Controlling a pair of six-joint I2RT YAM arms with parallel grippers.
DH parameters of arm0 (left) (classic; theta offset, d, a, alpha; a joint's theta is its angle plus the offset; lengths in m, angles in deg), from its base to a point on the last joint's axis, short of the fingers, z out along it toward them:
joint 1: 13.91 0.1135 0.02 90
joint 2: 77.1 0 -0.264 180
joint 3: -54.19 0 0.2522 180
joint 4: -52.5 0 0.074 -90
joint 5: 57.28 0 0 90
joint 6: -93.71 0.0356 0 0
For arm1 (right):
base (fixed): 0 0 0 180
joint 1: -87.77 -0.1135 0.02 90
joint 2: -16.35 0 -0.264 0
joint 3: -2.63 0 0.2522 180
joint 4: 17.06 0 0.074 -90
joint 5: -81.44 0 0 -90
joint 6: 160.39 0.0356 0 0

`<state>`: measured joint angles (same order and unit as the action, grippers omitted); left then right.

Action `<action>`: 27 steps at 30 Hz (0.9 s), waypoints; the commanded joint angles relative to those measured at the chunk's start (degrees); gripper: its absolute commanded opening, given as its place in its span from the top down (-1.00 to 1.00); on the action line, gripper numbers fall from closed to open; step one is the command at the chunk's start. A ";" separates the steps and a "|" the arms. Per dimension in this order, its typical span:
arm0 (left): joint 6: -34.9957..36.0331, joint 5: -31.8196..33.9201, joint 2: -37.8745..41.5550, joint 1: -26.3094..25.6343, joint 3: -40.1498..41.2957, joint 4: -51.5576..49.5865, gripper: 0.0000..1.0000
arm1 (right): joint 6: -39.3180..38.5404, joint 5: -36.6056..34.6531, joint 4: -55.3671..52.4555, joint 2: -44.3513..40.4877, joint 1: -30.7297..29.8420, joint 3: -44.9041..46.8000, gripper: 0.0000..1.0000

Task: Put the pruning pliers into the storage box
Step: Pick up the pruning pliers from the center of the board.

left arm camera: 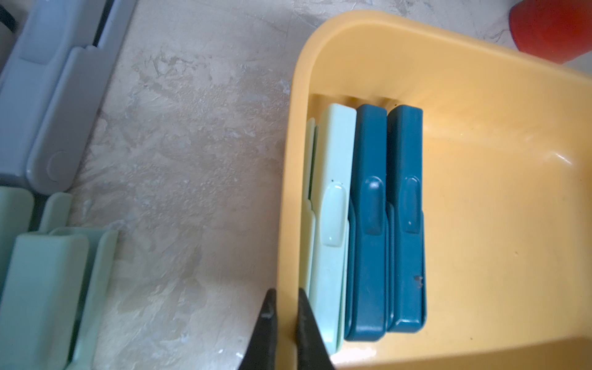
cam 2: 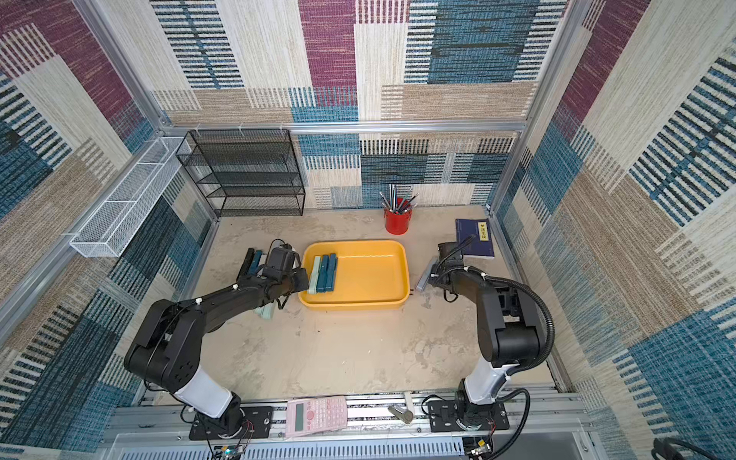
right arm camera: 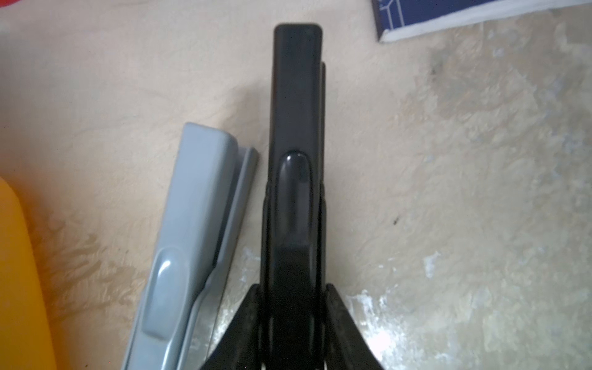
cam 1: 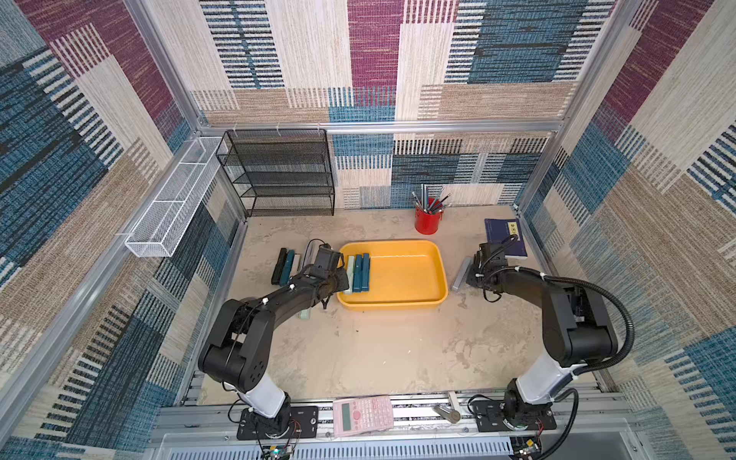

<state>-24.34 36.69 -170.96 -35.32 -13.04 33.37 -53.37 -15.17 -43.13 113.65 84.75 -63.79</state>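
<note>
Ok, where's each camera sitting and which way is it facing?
Top views: high at the front, looking down at the table; left arm and right arm show.
Left wrist: on its arm, facing the storage box; jaws astride its wall.
Right wrist: on its arm, facing black pliers in its jaws.
Shared: grey pliers, right wrist and top views.

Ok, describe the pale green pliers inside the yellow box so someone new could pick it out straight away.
Find the yellow storage box in the middle of the table. Three pruning pliers lie side by side at its end nearest the left arm. The one meant is the mint green one, closest to the box wall; its two neighbours are teal blue.
</note>
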 commanded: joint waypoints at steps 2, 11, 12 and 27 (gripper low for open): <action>1.04 0.15 -0.44 0.07 -0.36 -1.58 1.00 | -0.93 -0.21 1.24 0.53 0.13 -0.16 0.41; 0.99 0.35 0.26 0.07 0.22 -1.62 1.00 | -1.21 -1.39 0.45 -1.41 0.27 0.94 0.48; 0.90 0.35 0.26 0.10 0.34 -1.40 1.00 | -1.33 -1.66 0.30 -1.95 0.26 1.09 0.48; 0.42 -0.19 0.09 0.05 0.54 -0.14 1.00 | -2.73 3.58 -3.39 -13.94 -1.58 -0.73 0.52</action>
<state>-24.19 36.62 -170.83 -35.32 -12.87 33.74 -55.08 -14.08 -47.18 101.43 84.40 -63.68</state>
